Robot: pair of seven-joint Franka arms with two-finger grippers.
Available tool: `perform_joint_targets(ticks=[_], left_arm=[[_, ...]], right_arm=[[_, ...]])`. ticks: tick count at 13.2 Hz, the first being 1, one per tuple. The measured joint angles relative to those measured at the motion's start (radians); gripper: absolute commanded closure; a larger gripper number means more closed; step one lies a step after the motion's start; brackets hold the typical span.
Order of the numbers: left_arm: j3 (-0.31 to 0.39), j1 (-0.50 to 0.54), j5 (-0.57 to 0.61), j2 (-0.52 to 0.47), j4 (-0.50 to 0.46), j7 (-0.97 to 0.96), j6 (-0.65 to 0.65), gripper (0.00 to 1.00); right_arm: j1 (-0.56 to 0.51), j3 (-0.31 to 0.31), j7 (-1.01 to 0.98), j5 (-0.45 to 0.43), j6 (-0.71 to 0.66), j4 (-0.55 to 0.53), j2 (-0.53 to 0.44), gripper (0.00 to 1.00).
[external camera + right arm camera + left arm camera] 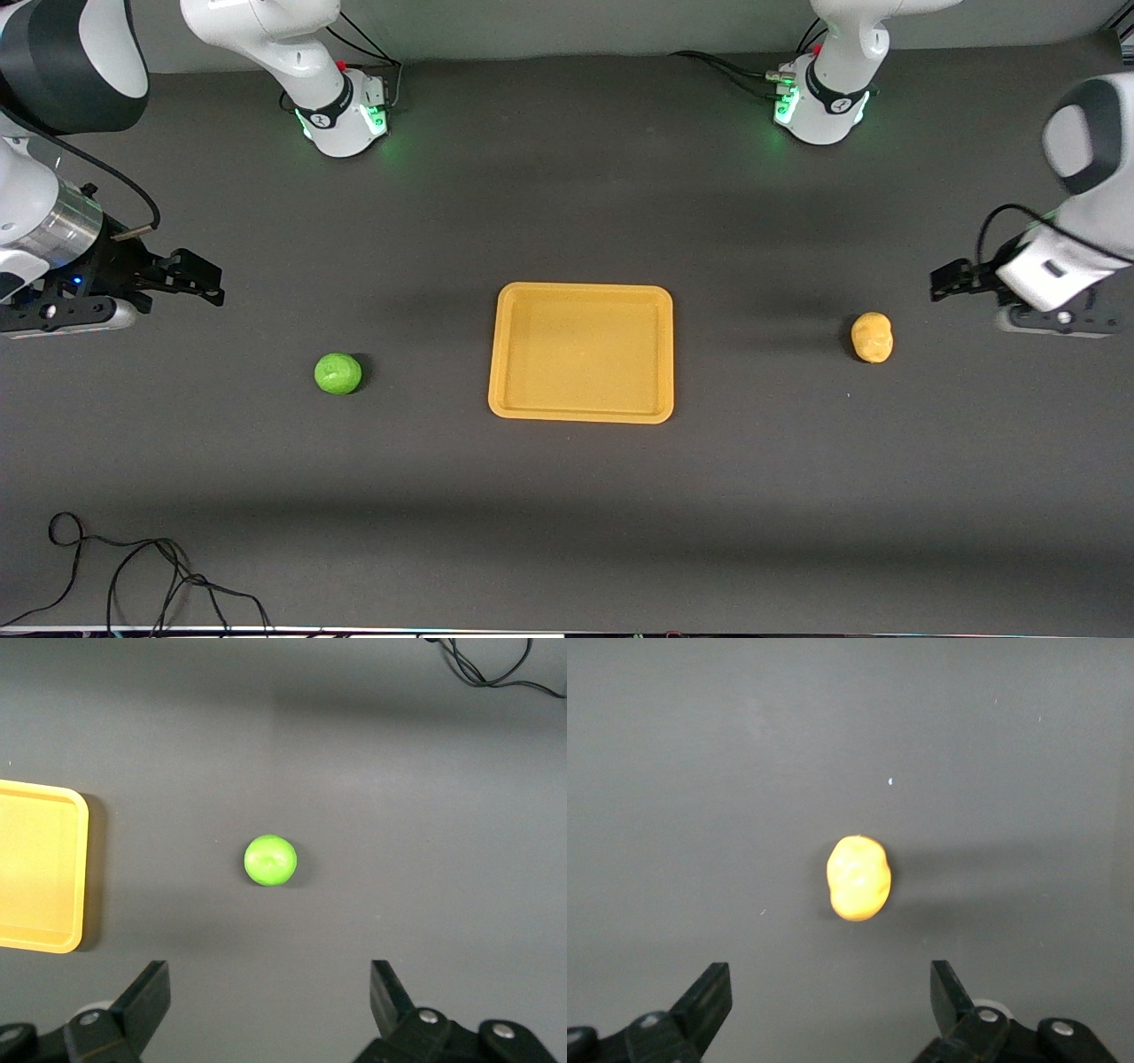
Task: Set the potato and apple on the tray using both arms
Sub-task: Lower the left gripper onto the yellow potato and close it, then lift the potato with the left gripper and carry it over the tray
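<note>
Both grippers gape empty: your left gripper [941, 285] nears the potato [872, 337] at frame right, right gripper [205, 285] the apple [337, 373].

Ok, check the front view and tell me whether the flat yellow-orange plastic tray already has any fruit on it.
No: the tray is bare, with the green apple and the yellow-tan potato both lying on the table beside it.

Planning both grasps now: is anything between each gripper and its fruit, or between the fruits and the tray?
Nothing visible. Bare mat separates the left gripper from the potato, the right gripper from the apple, and both fruits from the tray.
</note>
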Motion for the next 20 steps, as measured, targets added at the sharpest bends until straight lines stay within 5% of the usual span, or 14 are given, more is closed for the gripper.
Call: perform_joint_targets(ticks=[4, 14, 15, 17, 20], left_arm=[[-0.007, -0.01, 0.0, 0.087, -0.21, 0.0, 0.353, 0.0], [-0.007, -0.015, 0.002, 0.346, -0.218, 0.002, 0.641, 0.05], [-0.006, -0.015, 0.002, 0.346, -0.22, 0.002, 0.639, 0.12], [-0.006, -0.015, 0.002, 0.346, -0.228, 0.002, 0.638, 0.6], [-0.005, -0.015, 0.002, 0.342, -0.228, 0.001, 0.621, 0.69]], right_arm=[[0.0, -0.001, 0.0, 0.0, -0.003, 0.0, -0.007, 0.0], [0.0, -0.016, 0.0, 0.0, -0.016, -0.002, -0.015, 0.0], [0.0, -0.016, 0.0, 0.0, -0.016, -0.003, -0.014, 0.0], [0.0, -0.016, 0.0, 0.0, -0.016, -0.004, -0.014, 0.0], [0.0, -0.016, 0.0, 0.0, -0.016, -0.006, -0.013, 0.0]])
